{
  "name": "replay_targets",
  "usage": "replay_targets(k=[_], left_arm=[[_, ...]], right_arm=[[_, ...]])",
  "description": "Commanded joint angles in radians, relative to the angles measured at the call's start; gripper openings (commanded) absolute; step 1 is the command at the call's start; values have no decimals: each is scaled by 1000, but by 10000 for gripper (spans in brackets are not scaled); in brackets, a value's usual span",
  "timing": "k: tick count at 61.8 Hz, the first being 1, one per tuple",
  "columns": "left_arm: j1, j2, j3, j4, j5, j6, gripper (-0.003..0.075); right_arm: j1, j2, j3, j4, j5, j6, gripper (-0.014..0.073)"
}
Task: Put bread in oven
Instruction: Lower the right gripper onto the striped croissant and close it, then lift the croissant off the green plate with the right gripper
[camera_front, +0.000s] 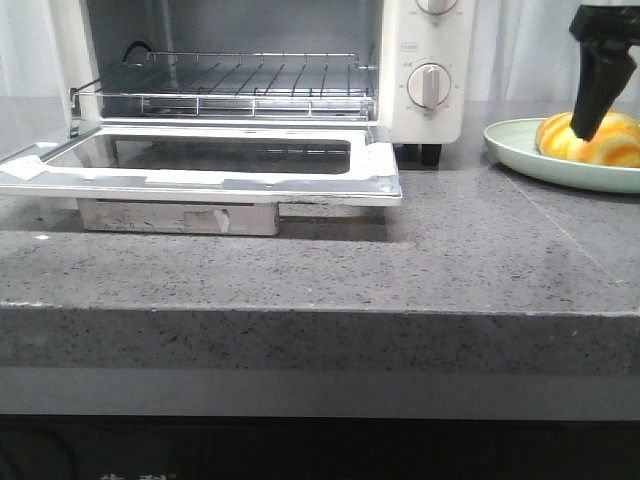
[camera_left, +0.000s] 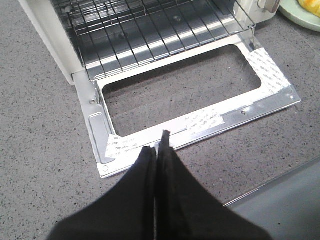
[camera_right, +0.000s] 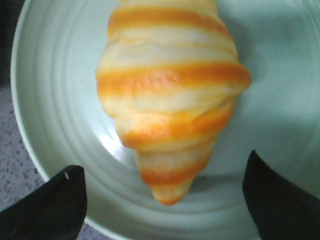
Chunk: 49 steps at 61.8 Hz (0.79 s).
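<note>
A: Starting at the left, what stood on the worktop?

B: The white countertop toaster oven (camera_front: 240, 90) sat toward the back left of the speckled grey stone worktop (camera_front: 300, 270). Its glass-windowed door (camera_front: 200, 165) was already folded flat toward the front edge, and the bare wire rack (camera_front: 240, 85) inside carried nothing.

A: And the left arm?

B: The black left gripper (camera_left: 161, 150) hovered well above the worktop, clear of the door, its two fingers pressed together and clenched on nothing. It wasn't touching the door frame.

A: Moving right?

B: Past the oven's round silver-white knob (camera_front: 430, 85), near the back right corner, lay a pale green round plate (camera_front: 530, 160). The glossy golden-yellow croissant-shaped bread with orange and pale stripes (camera_right: 170, 100) rested on it.

A: Had the right arm taken it?

B: Not yet. The black right gripper (camera_right: 162, 192) hung over the bread with its fingers spread wide, one on either side of the tapered end, released and apart from the crust in the wrist view.

A: So how far along?

B: By my judgement, early. The door was open, so the way in was ready. The grasp, the lift, the carry leftward and the placing on the rack all remained.
</note>
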Motion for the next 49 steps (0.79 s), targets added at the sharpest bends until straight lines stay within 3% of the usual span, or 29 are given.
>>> replay_targets(k=[1, 23, 28, 39, 49], left_arm=[[-4, -11, -24, -1, -61, -12, -18], [-4, -11, -24, 6, -63, -12, -18], [-4, -11, -24, 7, -63, -12, -18], [-4, -11, -24, 10, -66, -12, -18], [-4, -11, -24, 12, -74, -12, -18]], right_arm=[[0, 1, -66, 4, -15, -7, 643], [0, 94, -137, -21, 34, -7, 613], [0, 102, -137, -31, 53, -7, 530], [0, 99, -137, -44, 65, -7, 238], [0, 76, -140, -45, 62, -12, 195]])
